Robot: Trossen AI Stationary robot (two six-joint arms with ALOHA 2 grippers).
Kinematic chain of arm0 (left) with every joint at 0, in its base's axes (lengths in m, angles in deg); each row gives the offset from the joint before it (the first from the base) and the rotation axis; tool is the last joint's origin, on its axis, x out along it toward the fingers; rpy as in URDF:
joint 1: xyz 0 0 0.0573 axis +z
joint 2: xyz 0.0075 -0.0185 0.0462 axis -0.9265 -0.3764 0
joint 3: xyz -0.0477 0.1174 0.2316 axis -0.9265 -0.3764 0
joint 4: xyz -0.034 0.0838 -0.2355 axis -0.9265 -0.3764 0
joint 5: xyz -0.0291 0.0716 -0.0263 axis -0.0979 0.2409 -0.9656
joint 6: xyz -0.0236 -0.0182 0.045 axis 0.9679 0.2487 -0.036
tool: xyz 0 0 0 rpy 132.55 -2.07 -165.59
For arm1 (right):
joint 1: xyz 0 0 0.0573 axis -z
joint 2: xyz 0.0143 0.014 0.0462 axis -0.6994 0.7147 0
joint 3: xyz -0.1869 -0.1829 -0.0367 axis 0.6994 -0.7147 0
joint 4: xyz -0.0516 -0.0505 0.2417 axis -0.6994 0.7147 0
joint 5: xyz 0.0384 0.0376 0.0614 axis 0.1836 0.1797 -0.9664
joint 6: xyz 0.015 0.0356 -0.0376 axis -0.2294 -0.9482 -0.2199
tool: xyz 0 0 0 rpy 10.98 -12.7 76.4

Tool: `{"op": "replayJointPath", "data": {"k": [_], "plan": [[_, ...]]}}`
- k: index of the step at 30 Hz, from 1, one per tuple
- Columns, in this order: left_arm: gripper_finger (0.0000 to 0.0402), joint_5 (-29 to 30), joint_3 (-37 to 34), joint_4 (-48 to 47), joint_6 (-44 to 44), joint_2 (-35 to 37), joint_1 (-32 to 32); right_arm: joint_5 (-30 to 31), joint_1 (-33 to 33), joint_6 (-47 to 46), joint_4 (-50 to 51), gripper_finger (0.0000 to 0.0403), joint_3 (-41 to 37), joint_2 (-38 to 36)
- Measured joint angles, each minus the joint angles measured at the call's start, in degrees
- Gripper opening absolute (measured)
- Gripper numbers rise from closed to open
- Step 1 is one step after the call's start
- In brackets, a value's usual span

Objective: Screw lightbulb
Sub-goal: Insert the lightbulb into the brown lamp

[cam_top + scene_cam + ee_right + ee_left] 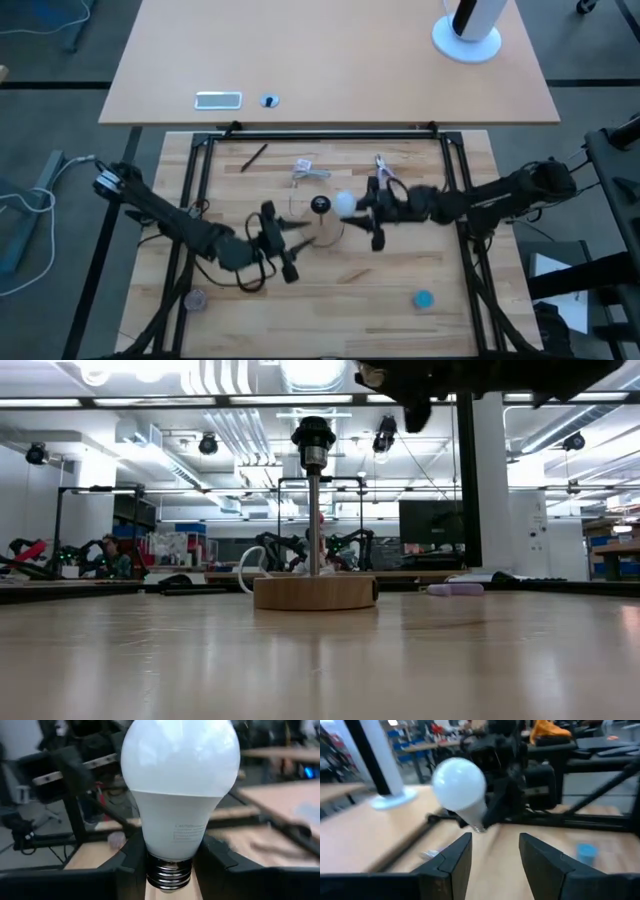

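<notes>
The white lightbulb (180,775) is held by my right gripper (360,206), which is shut on it above the table's middle. In the high view the bulb (344,203) hangs just right of the lamp's black socket (320,205). The socket stands on a thin stem over the round wooden base (315,592), which rests flat on the table. My left gripper (495,837) is open and holds nothing; it hovers left of the lamp (292,240) and faces the bulb (459,782). My right gripper pinches the bulb's narrow neck (172,847), just above the screw base (169,872), between its two fingers. The fingers come level from the table's right and lie across the bulb. The globe sticks out past the fingertips, and the bulb is lifted clear of the table.
A coiled white cable (305,168), a black pen (253,157) and a small metal tool (382,165) lie toward the far side. A blue cap (423,298) and a grey disc (193,298) lie near the front. Black frame rails (320,133) border the work surface.
</notes>
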Motion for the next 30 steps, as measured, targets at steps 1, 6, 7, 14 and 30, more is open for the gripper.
{"op": "replayJointPath", "data": {"k": [1,6,7,14,30], "plan": [[0.0155,-0.1,0.0,0.0,-1.7,1.1,1.1,-2.7,1.7,0.8,-2.1,0.0109,0.5,0.5],[0.0155,-10.4,0.0,0.6,-6.0,5.5,7.3,-14.6,8.3,3.0,-10.7,0.0109,1.9,5.2],[0.0155,-12.8,0.0,0.6,-6.1,5.7,8.6,-16.3,9.3,3.1,-11.9,0.0109,2.1,6.4],[0.0155,-16.4,0.0,5.0,-10.0,6.4,12.9,-21.1,11.8,4.7,-23.1,0.0109,3.7,15.1],[0.0155,-16.5,0.0,-2.5,-16.6,8.7,19.0,-23.5,14.3,4.0,-26.0,0.0109,9.4,24.8]]}}
